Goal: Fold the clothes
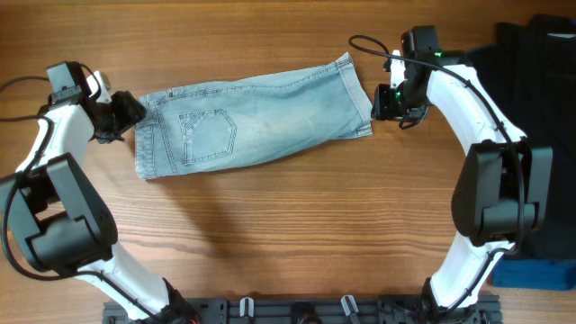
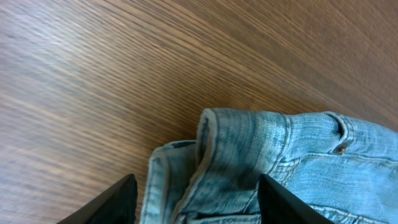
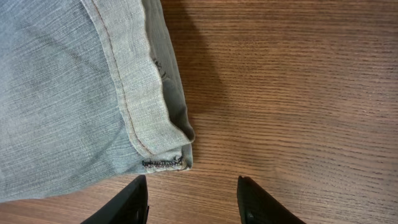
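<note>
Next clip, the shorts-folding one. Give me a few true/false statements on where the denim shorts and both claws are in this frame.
1. The light blue faded denim shorts lie flat on the wooden table. True.
2. The right claw is clamped on the leg hem. False: its fingers stand apart over bare wood, just off the hem corner.
3. The left claw is open at the waistband end. True.
4. The shorts rest on a pile of dark garments. False: that pile sits at the table's right edge, apart from the shorts.
5. A stitched back pocket faces up. True.
</note>
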You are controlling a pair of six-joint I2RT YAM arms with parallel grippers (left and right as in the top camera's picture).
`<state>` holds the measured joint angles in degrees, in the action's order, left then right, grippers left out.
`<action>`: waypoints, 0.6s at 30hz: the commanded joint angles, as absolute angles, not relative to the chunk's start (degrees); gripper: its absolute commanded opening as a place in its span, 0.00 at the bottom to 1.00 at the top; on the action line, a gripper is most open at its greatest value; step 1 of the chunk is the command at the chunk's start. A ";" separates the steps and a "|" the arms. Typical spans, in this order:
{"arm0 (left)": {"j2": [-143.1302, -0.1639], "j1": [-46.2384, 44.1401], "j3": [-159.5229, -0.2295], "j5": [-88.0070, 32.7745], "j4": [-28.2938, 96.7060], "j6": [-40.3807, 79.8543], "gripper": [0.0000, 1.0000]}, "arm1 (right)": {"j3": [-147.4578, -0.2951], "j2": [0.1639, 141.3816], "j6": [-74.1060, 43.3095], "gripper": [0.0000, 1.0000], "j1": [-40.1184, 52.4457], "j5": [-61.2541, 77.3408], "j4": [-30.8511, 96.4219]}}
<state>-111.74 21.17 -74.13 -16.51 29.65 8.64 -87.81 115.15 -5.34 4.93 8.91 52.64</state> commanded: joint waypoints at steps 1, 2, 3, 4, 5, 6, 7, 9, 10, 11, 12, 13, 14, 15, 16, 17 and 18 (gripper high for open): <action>-113.03 21.12 -73.89 -19.94 28.53 6.20 0.44 | -88.64 114.63 -5.96 0.47 4.95 8.29 52.14; -113.03 21.12 -73.89 -19.94 28.42 6.20 0.34 | -88.64 114.63 -5.96 0.47 4.95 8.29 52.10; -113.03 21.10 -73.89 -19.94 28.47 6.24 0.32 | -88.64 114.63 -5.98 0.47 4.95 8.29 52.10; -113.03 21.10 -73.89 -19.97 28.47 6.24 0.28 | -88.64 114.63 -5.96 0.47 4.95 8.29 52.07; -113.03 21.10 -73.89 -19.97 28.42 6.24 0.24 | -88.64 114.63 -5.96 0.47 4.95 8.29 52.07; -113.03 21.10 -73.89 -19.97 28.45 6.24 0.20 | -88.64 114.63 -5.96 0.47 4.95 8.29 52.07; -113.03 21.10 -73.89 -19.97 28.49 6.24 0.29 | -88.64 114.63 -5.96 0.47 4.95 8.29 52.07; -113.06 21.10 -73.89 -19.97 28.45 6.22 0.31 | -88.64 114.63 -5.96 0.47 4.95 8.29 52.05; -113.06 21.08 -73.89 -19.99 28.40 6.24 0.29 | -88.62 114.63 -5.98 0.47 4.95 8.29 52.01; -113.06 20.97 -73.89 -19.99 28.40 6.22 0.25 | -88.62 114.63 -5.98 0.47 4.95 8.29 51.94; -113.06 20.69 -73.89 -20.40 28.21 6.22 0.19 | -88.60 114.63 -5.96 0.47 4.95 8.29 51.86; -113.03 20.49 -73.89 -20.69 27.99 6.22 0.11 | -88.60 114.63 -5.96 0.47 4.95 8.29 51.79; -112.99 20.23 -73.93 -22.28 27.35 6.24 0.04 | -88.60 114.63 -5.98 0.47 4.95 8.29 51.48; -112.86 20.12 -73.97 -22.79 27.33 6.24 0.04 | -88.60 114.63 -6.00 0.47 4.95 8.29 51.35; -112.51 19.97 -74.32 -22.92 27.62 6.26 0.04 | -88.60 114.63 -5.98 0.47 4.95 8.29 51.09; -111.07 19.75 -75.18 -22.90 28.03 6.24 0.04 | -88.60 114.63 -5.96 0.47 4.95 8.29 50.83; -110.04 19.70 -75.55 -22.90 28.01 6.24 0.04 | -88.60 114.63 -5.98 0.47 4.95 8.29 50.74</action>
<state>-112.42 20.53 -74.15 -20.49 27.92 6.46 -87.81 115.15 -5.34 4.93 8.91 51.24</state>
